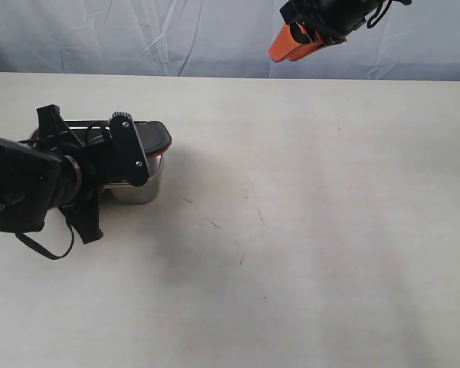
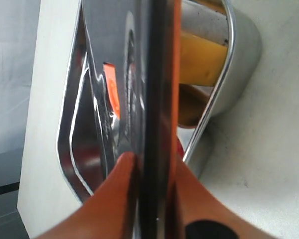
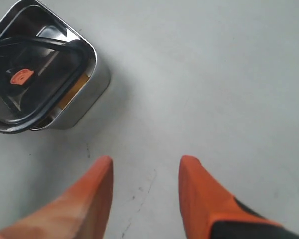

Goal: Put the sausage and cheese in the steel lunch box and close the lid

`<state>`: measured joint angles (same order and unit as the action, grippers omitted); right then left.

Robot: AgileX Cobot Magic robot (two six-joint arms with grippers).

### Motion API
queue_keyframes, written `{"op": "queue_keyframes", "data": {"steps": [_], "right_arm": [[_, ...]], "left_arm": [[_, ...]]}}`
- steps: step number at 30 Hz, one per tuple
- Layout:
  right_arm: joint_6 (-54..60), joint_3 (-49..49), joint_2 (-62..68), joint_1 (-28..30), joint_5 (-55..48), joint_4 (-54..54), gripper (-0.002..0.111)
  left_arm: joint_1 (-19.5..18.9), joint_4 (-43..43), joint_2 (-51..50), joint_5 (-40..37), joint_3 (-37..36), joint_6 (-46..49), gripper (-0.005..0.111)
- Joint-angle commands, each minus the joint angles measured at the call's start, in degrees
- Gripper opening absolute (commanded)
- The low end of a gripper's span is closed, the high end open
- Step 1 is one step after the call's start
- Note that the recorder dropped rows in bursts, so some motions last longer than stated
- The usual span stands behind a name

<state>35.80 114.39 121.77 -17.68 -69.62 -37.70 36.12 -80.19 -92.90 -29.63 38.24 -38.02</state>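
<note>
Steel lunch box (image 1: 142,192), with the cheese (image 2: 202,62) seen inside, is set near the worktop's (image 1: 307,245) left edge and partly covered by the lid (image 3: 25,84), pinched edgewise by the left tool (image 2: 154,167), presumably for seating, while the right tool (image 3: 144,167) is held open, empty and raised clear.

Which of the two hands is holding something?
The left hand: its fingers pinch the edge of the lid at the steel lunch box. The right hand is open, nothing between its fingers, far from the box.
</note>
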Motion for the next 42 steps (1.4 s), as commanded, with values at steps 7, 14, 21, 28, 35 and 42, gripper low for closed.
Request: {"op": "queue_keyframes", "data": {"steps": [7, 14, 21, 28, 35, 42], "right_arm": [[-6.7, -3.3, -0.2, -0.1, -0.3, -6.6, 0.042], [-8.6, -13.6, 3.0, -0.1, 0.8, -20.1, 0.046], [-6.3, -15.3, 9.5, -2.7, -0.3, -36.6, 0.052], [-6.4, -15.3, 12.8, -6.7, -0.3, -41.3, 0.053], [-7.3, -15.3, 13.6, -9.7, 1.5, -41.6, 0.053], [-7.5, -15.3, 13.8, -11.1, 2.0, -42.0, 0.053]], "left_arm": [[0.0, 10.3, -1.4, -0.2, -1.2, -0.6, 0.008], [0.0, 10.3, -1.4, -0.4, -1.2, -0.6, 0.015], [0.0, 10.7, -1.4, -0.6, -1.2, -0.6, 0.015], [0.0, 10.9, -1.4, -0.8, -1.2, -0.5, 0.015], [0.0, 11.1, -1.4, -0.9, -1.2, -0.5, 0.015], [0.0, 11.2, -1.4, -0.9, -1.2, -0.5, 0.015]]}}
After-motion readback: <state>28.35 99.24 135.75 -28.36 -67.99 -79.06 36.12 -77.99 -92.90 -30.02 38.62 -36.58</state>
